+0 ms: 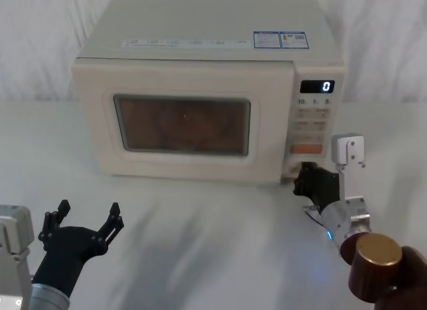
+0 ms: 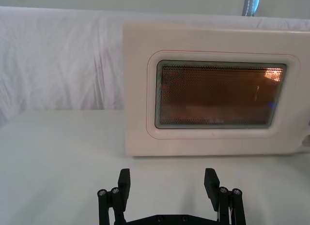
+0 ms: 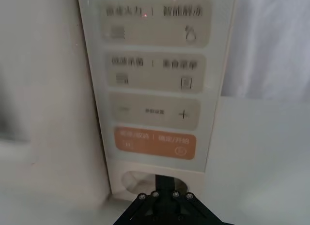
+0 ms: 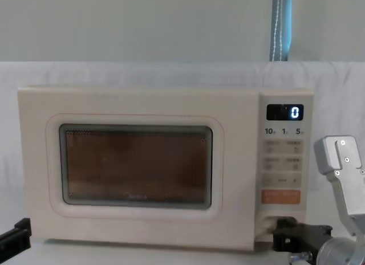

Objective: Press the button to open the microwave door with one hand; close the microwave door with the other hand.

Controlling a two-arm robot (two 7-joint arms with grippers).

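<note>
left hand spread before microwave door, right hand at button

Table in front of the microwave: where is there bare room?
Bare table runs between the open left gripper and the right gripper, below the microwave door. Crowded at the button, where the right gripper sits.
</note>
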